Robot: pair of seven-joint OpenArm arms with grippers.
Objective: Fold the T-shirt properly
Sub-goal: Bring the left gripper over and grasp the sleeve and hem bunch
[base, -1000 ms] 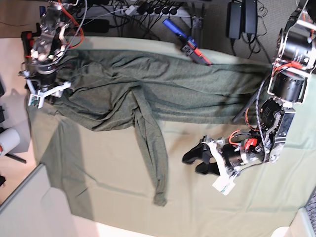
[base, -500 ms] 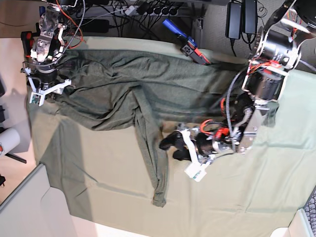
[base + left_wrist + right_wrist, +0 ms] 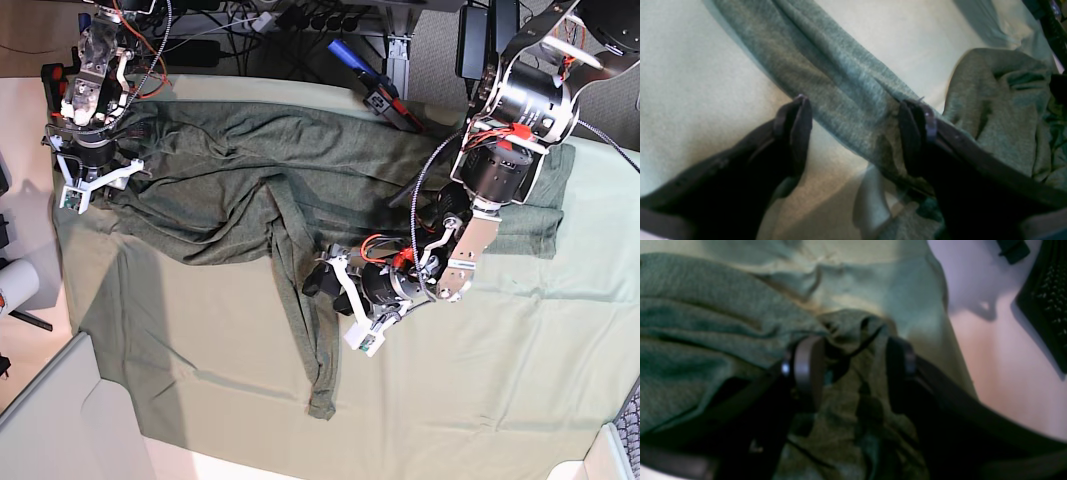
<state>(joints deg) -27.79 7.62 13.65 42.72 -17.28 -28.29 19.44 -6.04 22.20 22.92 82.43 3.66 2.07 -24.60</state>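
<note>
From the left wrist camera, the left gripper [image 3: 853,133] showed two dark, blunt fingers [image 3: 793,130] spread wide, straddling a long sleeve of the T-shirt [image 3: 826,76]. That sleeve ran as a rumpled band of heathered olive knit, diagonal across the frame, over the paler, smoother table cloth [image 3: 683,76]. One finger sat off to the side on bare cloth, the other pressed against the sleeve's far edge. Nothing was pinched between them.

Over at the right wrist camera, the picture was soft and dim. The right gripper [image 3: 853,370] had its fingers partly apart with a bunched, creased fold of the shirt's edge lying between them. Whether they actually clamped that fabric, I could not tell. Thick wrinkles of knit piled up on one side, the pale cloth edge draped on the other.

In the base view, the T-shirt [image 3: 300,170] lay spread across the far half of the table, wrinkled, with one long sleeve trailing toward the near edge. The left gripper [image 3: 325,285] sat right at that sleeve, midway along it. The right gripper [image 3: 85,190] rested at the shirt's far corner.
</note>
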